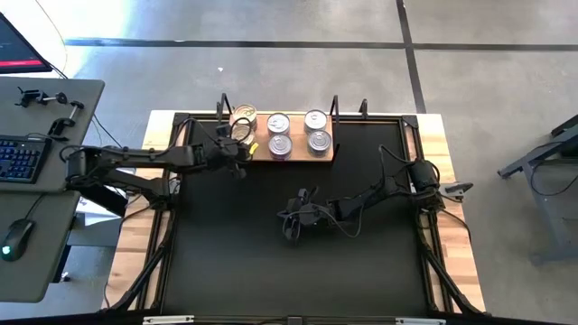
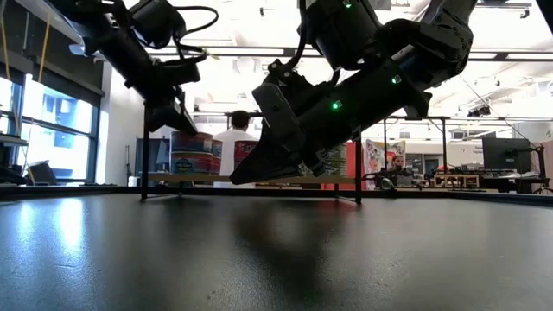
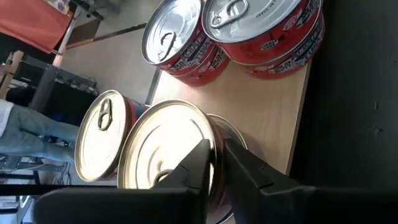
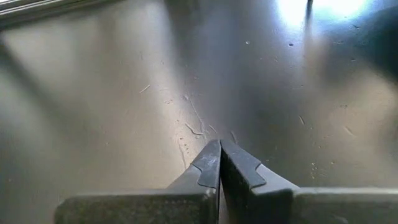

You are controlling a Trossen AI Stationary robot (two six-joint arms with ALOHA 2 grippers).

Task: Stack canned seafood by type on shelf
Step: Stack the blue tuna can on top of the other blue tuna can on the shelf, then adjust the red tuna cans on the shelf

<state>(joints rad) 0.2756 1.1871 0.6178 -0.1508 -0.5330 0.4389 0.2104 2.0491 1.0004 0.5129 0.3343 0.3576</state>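
Gleaming gold-lidded tins (image 3: 163,152), red-labelled sides

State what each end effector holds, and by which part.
Left end effector: astride rim of gold-lidded tin, grip uncertain. Right end effector: shut, empty.

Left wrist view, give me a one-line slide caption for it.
Left gripper fingers pinch the rim of a gold-lidded tin on the wooden board, beside stacked red-labelled tins.

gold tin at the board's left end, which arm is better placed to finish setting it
Left. The left gripper is right at the gold tin on the board, fingers pinching its rim. The right gripper is shut, low over the black mat, well away from the tins.
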